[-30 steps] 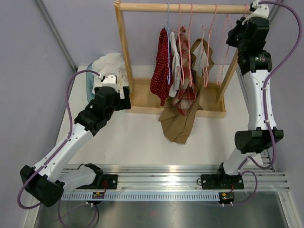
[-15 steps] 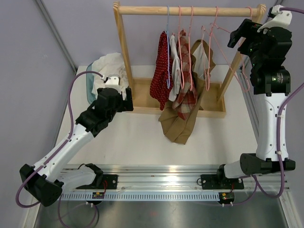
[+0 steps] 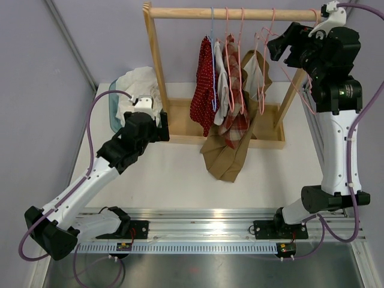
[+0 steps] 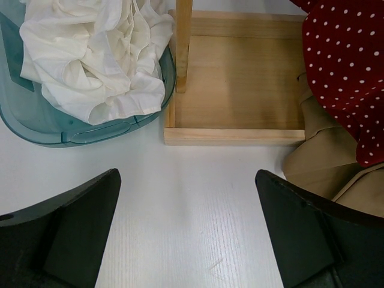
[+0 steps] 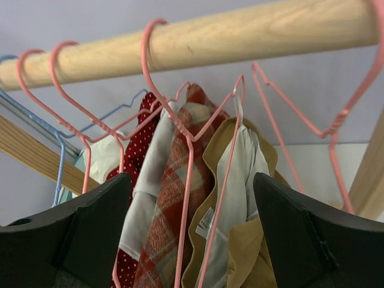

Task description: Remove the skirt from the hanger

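Several garments hang on wire hangers from the wooden rail (image 3: 240, 11): a red dotted one (image 3: 204, 90), a grey one, a red plaid one (image 3: 235, 117) and a tan one with white lining (image 3: 228, 156) whose lower end lies on the table. I cannot tell which is the skirt. My right gripper (image 3: 281, 49) is up by the rail, open and empty, facing the tan garment (image 5: 252, 264) and plaid garment (image 5: 174, 198). An empty pink hanger (image 3: 307, 90) hangs at the rail's right end. My left gripper (image 4: 186, 180) is open over the table, holding nothing.
A teal basin (image 4: 36, 129) full of white cloth (image 4: 96, 54) stands left of the rack's wooden base (image 4: 234, 137). The rack's left post (image 3: 157, 66) rises close to my left gripper (image 3: 163, 123). Purple walls close in the back and left.
My right gripper was shut by the pink hanger at the rail's right end; it has opened and swung left toward the hanging garments. The left arm has barely moved.
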Motion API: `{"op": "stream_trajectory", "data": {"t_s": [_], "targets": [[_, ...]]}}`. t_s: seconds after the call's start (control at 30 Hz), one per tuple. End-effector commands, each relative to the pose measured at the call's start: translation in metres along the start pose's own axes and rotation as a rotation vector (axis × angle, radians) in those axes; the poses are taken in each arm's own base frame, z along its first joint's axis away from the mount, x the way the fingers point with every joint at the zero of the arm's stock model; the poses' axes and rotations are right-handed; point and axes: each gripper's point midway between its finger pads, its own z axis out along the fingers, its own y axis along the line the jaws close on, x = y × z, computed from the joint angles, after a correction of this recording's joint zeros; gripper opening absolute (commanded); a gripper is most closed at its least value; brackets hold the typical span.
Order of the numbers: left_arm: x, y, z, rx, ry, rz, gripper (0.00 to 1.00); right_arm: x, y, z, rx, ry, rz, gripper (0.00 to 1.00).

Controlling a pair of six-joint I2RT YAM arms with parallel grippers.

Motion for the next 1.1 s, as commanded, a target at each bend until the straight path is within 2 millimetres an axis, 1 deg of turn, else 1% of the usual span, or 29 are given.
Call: {"op": "stream_trajectory", "data": {"t_s": [0.0, 0.13, 0.23, 0.27, 0.3, 0.33, 0.4, 0.43, 0.5, 0.53, 0.6, 0.63, 0.67, 0.7, 0.73, 0.83, 0.87, 0.9, 0.93, 0.97, 1.0, 1.03, 1.07], "targets": [[-0.015, -0.002, -0.003, -0.009, -0.055, -0.02, 0.99, 0.024, 0.011, 0.012, -0.038, 0.075, 0.021, 0.89], [-0.014, -0.003, -0.003, -0.007, -0.053, -0.011, 0.99, 0.039, 0.012, 0.021, -0.031, 0.109, 0.023, 0.89], [-0.014, -0.004, -0.004, -0.006, -0.053, -0.009, 0.99, 0.051, 0.012, 0.029, -0.026, 0.133, 0.026, 0.86], [-0.013, -0.004, -0.004, -0.006, -0.051, -0.008, 0.99, 0.056, 0.012, 0.031, -0.025, 0.144, 0.027, 0.83], [-0.014, -0.004, -0.004, -0.006, -0.054, -0.009, 0.99, 0.062, 0.011, 0.035, -0.02, 0.16, 0.029, 0.76], [-0.014, -0.004, -0.004, -0.006, -0.052, -0.009, 0.99, 0.065, 0.012, 0.035, -0.02, 0.166, 0.027, 0.74], [-0.013, -0.005, -0.004, -0.004, -0.05, -0.007, 0.99, 0.075, 0.008, 0.039, -0.002, 0.186, 0.028, 0.67], [-0.013, -0.005, -0.004, -0.004, -0.05, -0.007, 0.99, 0.078, 0.007, 0.041, 0.001, 0.192, 0.028, 0.6], [-0.012, -0.006, -0.004, -0.005, -0.05, -0.005, 0.99, 0.086, 0.002, 0.042, 0.02, 0.208, 0.027, 0.54], [-0.013, -0.006, -0.005, -0.003, -0.051, -0.005, 0.99, 0.089, 0.0, 0.044, 0.028, 0.215, 0.025, 0.54], [-0.012, -0.006, -0.004, -0.006, -0.048, -0.003, 0.99, 0.095, -0.003, 0.045, 0.038, 0.23, 0.028, 0.44], [-0.012, -0.006, -0.004, -0.004, -0.049, -0.003, 0.99, 0.096, -0.004, 0.046, 0.041, 0.234, 0.026, 0.25], [-0.011, -0.006, -0.005, -0.004, -0.048, -0.001, 0.99, 0.098, -0.005, 0.047, 0.048, 0.236, 0.027, 0.14], [-0.012, -0.006, -0.005, -0.009, -0.049, -0.001, 0.99, 0.096, -0.005, 0.047, 0.049, 0.23, 0.03, 0.05], [-0.011, -0.006, -0.004, -0.011, -0.049, 0.003, 0.99, 0.096, -0.005, 0.047, 0.051, 0.229, 0.029, 0.0], [-0.016, -0.008, -0.005, -0.002, -0.055, 0.024, 0.99, 0.079, -0.002, 0.045, 0.049, 0.188, 0.026, 0.0], [-0.018, -0.01, -0.003, 0.003, -0.053, 0.032, 0.99, 0.076, -0.001, 0.045, 0.049, 0.188, 0.024, 0.0], [-0.03, -0.012, -0.007, 0.005, -0.067, 0.029, 0.99, 0.059, 0.006, 0.043, 0.033, 0.152, 0.021, 0.0], [-0.034, -0.013, -0.007, 0.003, -0.066, 0.029, 0.99, 0.05, 0.008, 0.042, 0.029, 0.135, 0.02, 0.0], [-0.037, -0.019, -0.005, 0.011, -0.057, 0.037, 0.99, 0.044, 0.01, 0.038, 0.029, 0.133, 0.018, 0.0], [-0.054, -0.025, -0.011, 0.027, -0.082, 0.034, 0.99, 0.021, 0.017, 0.034, 0.015, 0.08, 0.015, 0.0], [-0.065, -0.031, -0.015, 0.036, -0.102, 0.035, 0.99, 0.011, 0.021, 0.031, 0.006, 0.057, 0.013, 0.0], [-0.069, -0.048, -0.018, 0.07, -0.103, 0.06, 0.99, 0.004, 0.023, 0.027, 0.004, 0.046, 0.014, 0.0]]}}
